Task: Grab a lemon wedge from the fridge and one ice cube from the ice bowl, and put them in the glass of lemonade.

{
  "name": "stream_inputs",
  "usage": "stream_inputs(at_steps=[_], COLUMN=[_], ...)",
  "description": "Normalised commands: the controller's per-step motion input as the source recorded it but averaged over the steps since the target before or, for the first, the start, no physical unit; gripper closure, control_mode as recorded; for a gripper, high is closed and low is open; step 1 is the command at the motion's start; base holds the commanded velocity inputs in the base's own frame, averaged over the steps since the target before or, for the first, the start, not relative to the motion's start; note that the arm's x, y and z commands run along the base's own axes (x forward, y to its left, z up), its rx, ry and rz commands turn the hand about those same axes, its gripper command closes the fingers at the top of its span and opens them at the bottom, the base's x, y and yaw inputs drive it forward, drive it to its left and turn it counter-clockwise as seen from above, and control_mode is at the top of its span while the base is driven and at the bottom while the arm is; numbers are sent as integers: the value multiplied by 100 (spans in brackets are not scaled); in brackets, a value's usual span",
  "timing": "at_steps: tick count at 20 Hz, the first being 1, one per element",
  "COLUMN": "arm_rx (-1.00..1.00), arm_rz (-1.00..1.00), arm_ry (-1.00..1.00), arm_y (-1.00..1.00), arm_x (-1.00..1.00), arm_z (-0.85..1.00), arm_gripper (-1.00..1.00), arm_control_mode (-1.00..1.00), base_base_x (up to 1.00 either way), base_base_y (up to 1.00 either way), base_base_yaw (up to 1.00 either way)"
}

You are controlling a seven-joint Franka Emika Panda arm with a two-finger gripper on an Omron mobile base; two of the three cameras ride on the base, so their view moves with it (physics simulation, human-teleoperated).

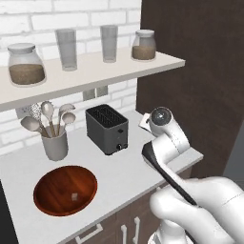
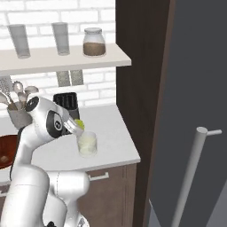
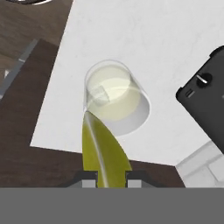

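Note:
My gripper (image 3: 111, 178) is shut on the lemon wedge (image 3: 103, 151), a bright yellow slice that sticks out between the two fingertips. Its tip hangs just over the near rim of the glass of lemonade (image 3: 114, 97), a short clear tumbler on the white counter. A faint pale cube shape shows in the liquid. In the right base view the gripper (image 2: 76, 127) holds the lemon wedge (image 2: 80, 123) slightly above and left of the glass of lemonade (image 2: 88, 144). The ice bowl (image 1: 65, 189), reddish-brown wood, holds a small pale ice cube (image 1: 75, 196). The grey fridge (image 2: 199, 102) stands at the right.
A black toaster (image 1: 107, 128) stands behind the glass, and a grey utensil holder (image 1: 55, 144) stands left of it. The shelf (image 1: 95, 71) above carries jars and tall grey glasses. The fridge's silver bar handle (image 2: 190, 173) rises at the lower right. The counter edge (image 3: 100, 151) lies under the wedge.

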Motion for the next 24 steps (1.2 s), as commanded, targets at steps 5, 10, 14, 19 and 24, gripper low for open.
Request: stream_inputs(at_steps=[5,10,14,19,24], arm_rx=[0,0,-1,-3,-2], arm_rz=[0,0,0,0,0], arm_ry=[0,1,5,9,3], arm_y=[0,1,6,13,4], arm_x=[56,46,34,19,33], arm_z=[-25,-29,-37,-47,-32], arm_gripper=[100,100,100,100,100], arm_control_mode=[-100,-100,-100,-100,-100], base_base_x=[0,0,0,0,0], base_base_y=[0,0,0,0,0], base_base_yaw=[0,0,0,0,0])
